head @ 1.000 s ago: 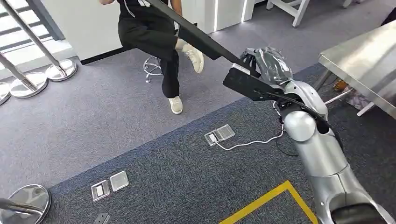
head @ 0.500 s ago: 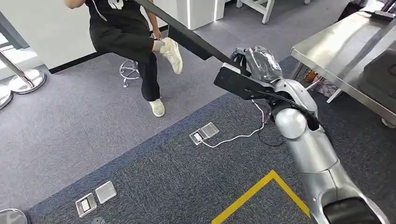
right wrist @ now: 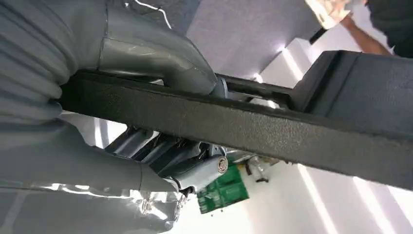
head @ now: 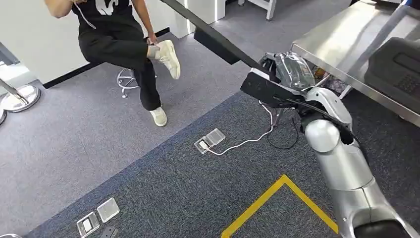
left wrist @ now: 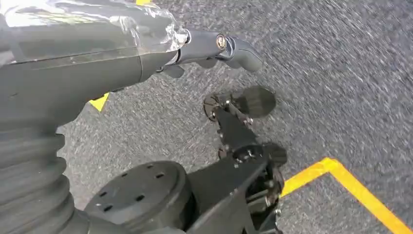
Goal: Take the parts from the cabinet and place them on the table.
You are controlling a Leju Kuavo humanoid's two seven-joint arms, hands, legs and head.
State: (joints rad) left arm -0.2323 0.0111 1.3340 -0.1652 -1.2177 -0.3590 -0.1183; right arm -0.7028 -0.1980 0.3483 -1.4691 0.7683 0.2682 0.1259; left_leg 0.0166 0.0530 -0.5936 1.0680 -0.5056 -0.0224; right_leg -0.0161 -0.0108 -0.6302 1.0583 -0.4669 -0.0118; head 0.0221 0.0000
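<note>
Grey carpet floor (head: 74, 148) with yellow tape line (head: 277, 196); person (head: 119, 34) seated on stool behind. Right hand (head: 289, 69) grips long black part (head: 218, 39), raised in the air near steel table (head: 337, 44). Left hand (left wrist: 209, 46) hangs over carpet, holding nothing, fingers loosely extended

Whole view swung rightward, steel table (head: 341, 44) now nearer.
</note>
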